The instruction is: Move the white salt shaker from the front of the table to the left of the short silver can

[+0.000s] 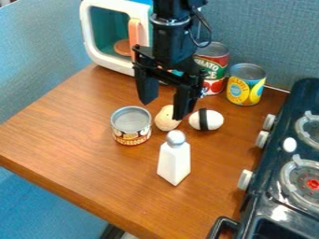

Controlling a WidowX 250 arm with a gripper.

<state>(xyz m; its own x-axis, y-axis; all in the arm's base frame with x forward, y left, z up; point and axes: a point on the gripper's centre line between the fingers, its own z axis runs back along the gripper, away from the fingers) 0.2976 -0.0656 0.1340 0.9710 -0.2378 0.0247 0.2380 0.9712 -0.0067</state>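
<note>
Beige lumpy piece (166, 120) on the wooden table (93, 135), just beside the short can (131, 125) and below the spread gripper (163, 112).
The short can stands upright with a grey top; two taller cans, one red and green (212, 67), one yellow and blue (246, 85), stand near the back wall (268, 42). The toy microwave (96, 51) has a round orange disc (122, 47) inside. The white shaker (174, 161), upright with a silver cap, hides its contents. The gripper's fingers are wide apart, pinching nothing; one overlaps the beige lumpy piece in view, but contact is unclear. A white egg-shaped piece with a black band (213, 120) lies beside it, near the stove (274, 154).
</note>
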